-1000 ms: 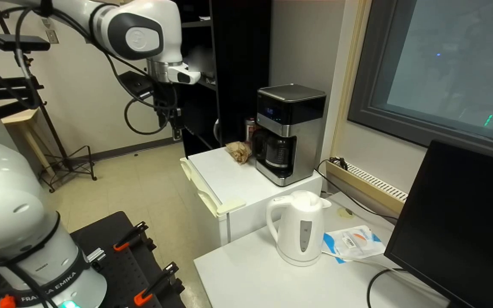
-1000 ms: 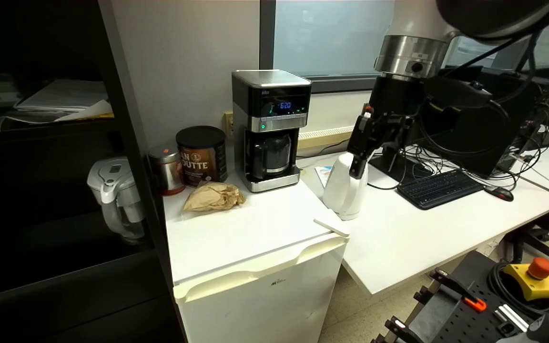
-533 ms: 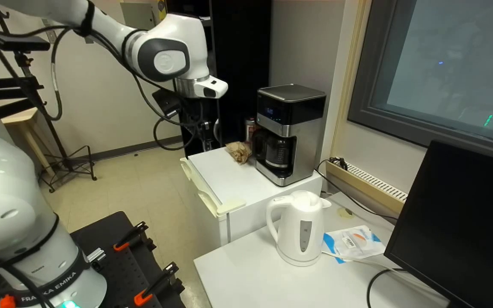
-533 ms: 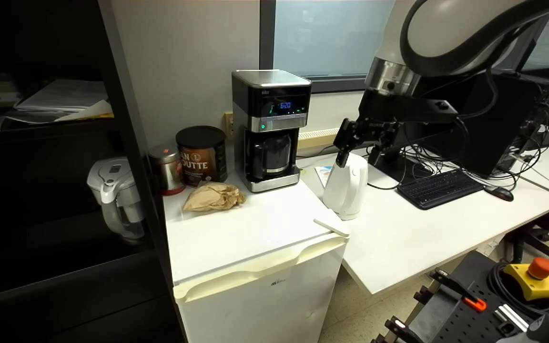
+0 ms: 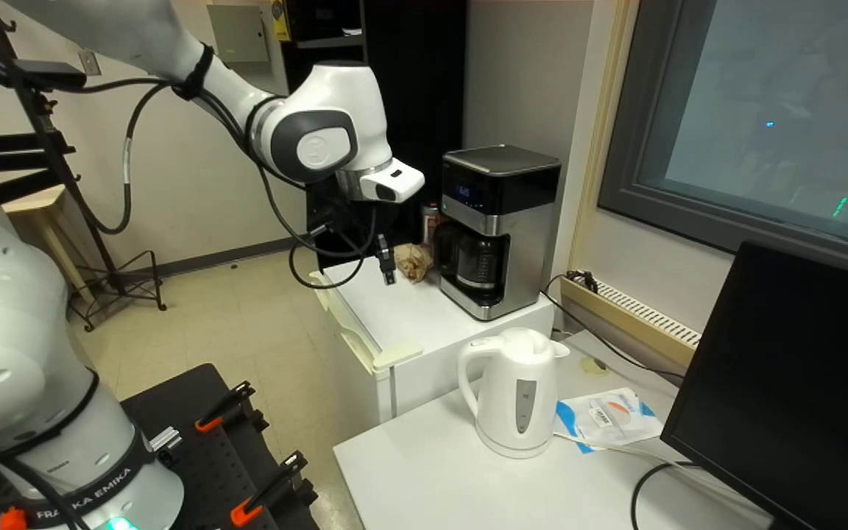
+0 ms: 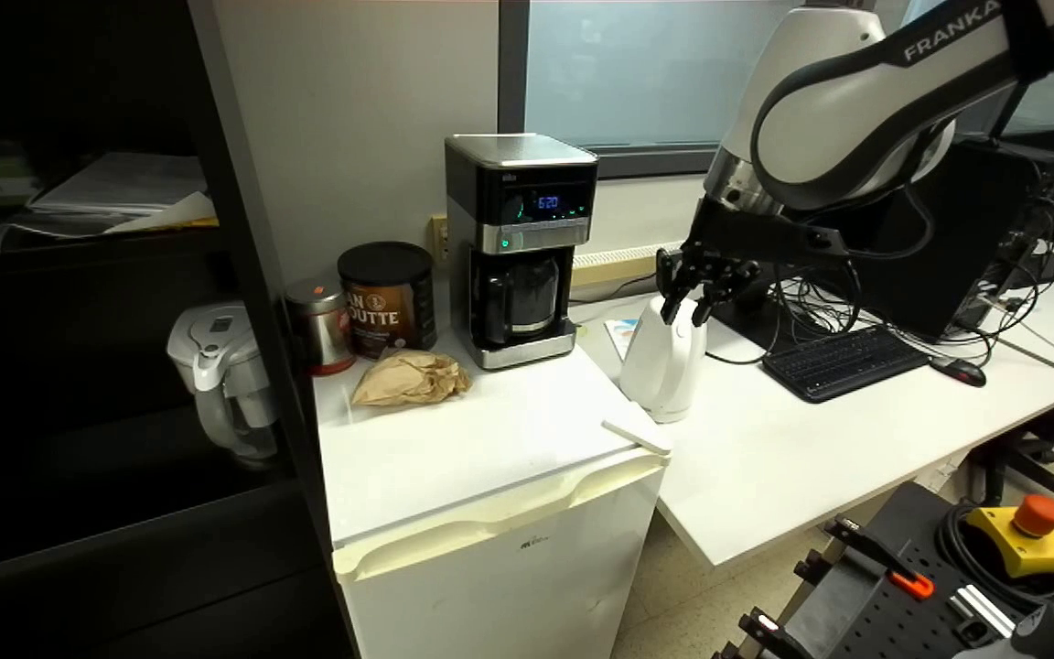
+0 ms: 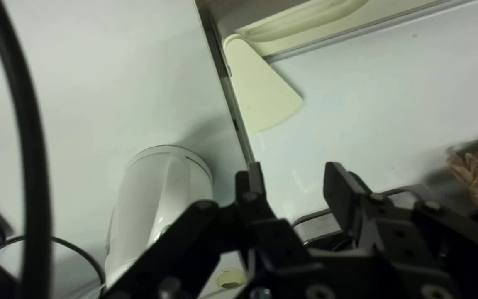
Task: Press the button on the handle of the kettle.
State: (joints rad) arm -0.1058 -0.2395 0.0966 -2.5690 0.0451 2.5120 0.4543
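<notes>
Fingers parted in the wrist view, the gripper has moved lower and nearer the coffee machine in an exterior view, its depth hard to judge, while the white kettle stands unmoved on the desk beside the fridge.

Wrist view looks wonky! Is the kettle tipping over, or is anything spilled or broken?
Nothing really stands out. The kettle stands upright on the desk in both exterior views; it probably only slants in the wrist view because that view looks down at an angle. No spill or break shows. The bag is just crumpled.
</notes>
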